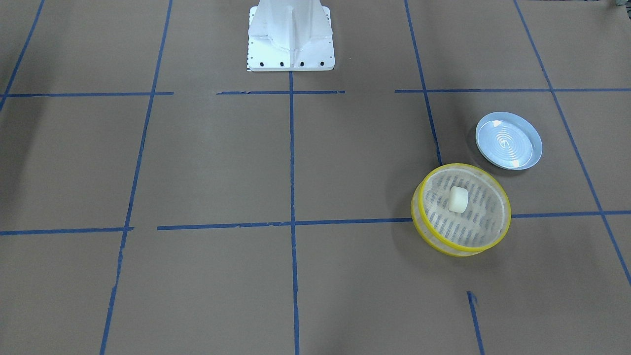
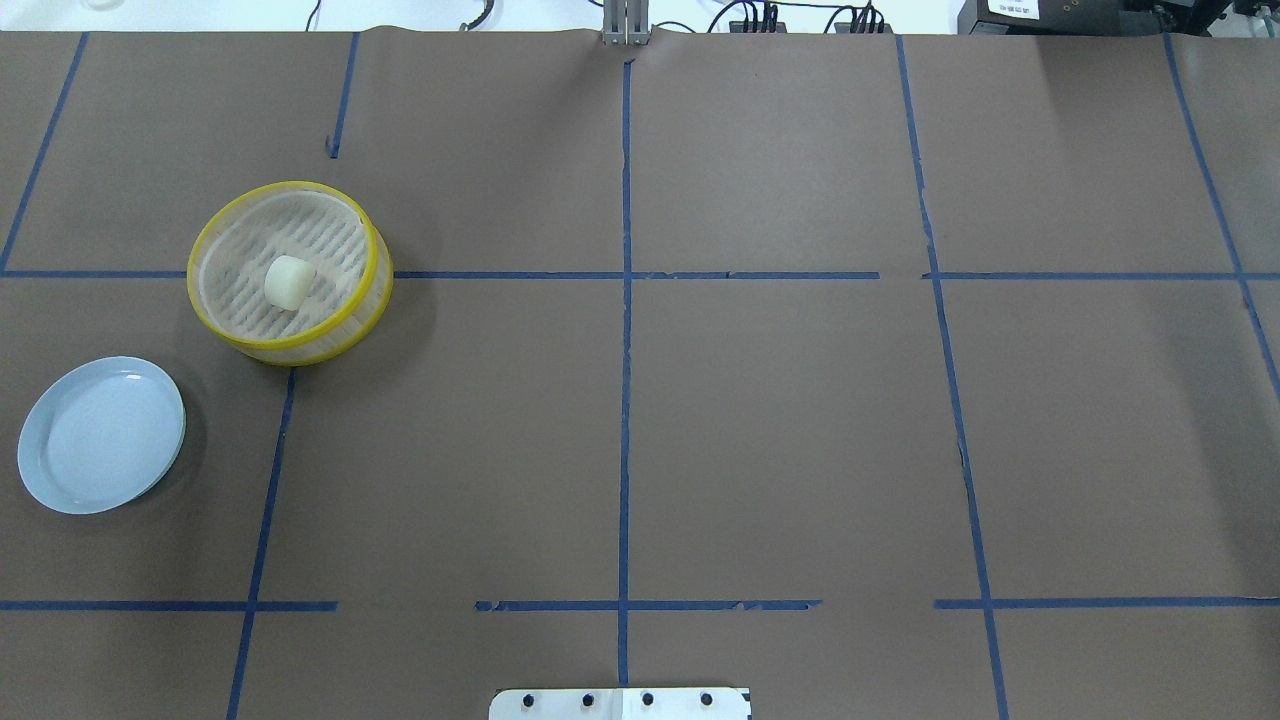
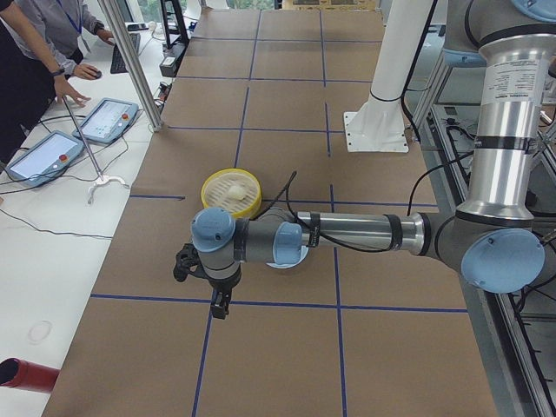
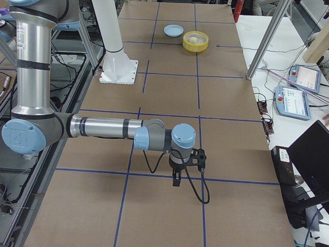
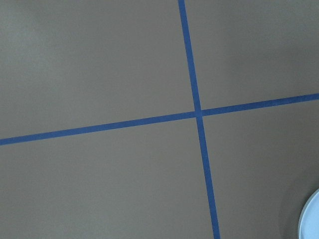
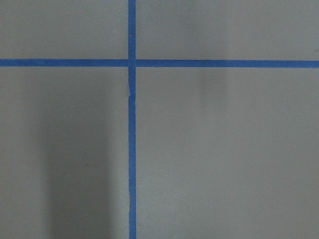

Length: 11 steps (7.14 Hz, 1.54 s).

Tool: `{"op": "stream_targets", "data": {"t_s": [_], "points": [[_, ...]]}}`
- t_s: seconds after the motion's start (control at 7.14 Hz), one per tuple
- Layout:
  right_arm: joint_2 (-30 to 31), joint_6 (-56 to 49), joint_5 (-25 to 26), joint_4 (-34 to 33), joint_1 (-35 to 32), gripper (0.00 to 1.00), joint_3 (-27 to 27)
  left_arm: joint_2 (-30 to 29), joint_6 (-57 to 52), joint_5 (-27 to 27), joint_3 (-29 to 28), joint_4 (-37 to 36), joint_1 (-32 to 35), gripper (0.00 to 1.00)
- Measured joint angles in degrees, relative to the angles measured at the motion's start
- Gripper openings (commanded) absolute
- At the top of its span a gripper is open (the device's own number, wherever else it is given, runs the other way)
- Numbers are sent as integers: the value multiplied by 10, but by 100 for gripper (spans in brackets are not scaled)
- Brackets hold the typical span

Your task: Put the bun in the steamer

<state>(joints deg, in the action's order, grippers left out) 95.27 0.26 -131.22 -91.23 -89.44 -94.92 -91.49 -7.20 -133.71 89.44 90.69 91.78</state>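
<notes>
left gripper: seen only in the left side view, pointing down above the table, near the robot's side of the plate. fingers too small there to read; cannot tell how far apart they are. nothing visibly hangs from it.

right gripper: seen only in the right side view, also pointing down over bare paper at the table's right end, well apart from all objects. opening likewise cannot be told. its wrist camera shows only a cross of blue tape.

bun: lies inside the steamer, on the slatted floor, roughly central, clear of the wall. not touched by either gripper.

steamer sits far left on the table, upright, over a tape line. the plate, light blue, with nothing on it, lies nearer the robot and further left, beside the steamer but apart from it.

judgement: placement looks done. both arms are raised and away from the basket, likely so nothing can knock it.
</notes>
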Motion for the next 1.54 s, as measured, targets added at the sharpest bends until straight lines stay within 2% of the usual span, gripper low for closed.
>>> {"op": "stream_targets", "data": {"t_s": [1.54], "points": [[0,0,0,0,0,100,0,6,32,3,3,2,-1,100]]}}
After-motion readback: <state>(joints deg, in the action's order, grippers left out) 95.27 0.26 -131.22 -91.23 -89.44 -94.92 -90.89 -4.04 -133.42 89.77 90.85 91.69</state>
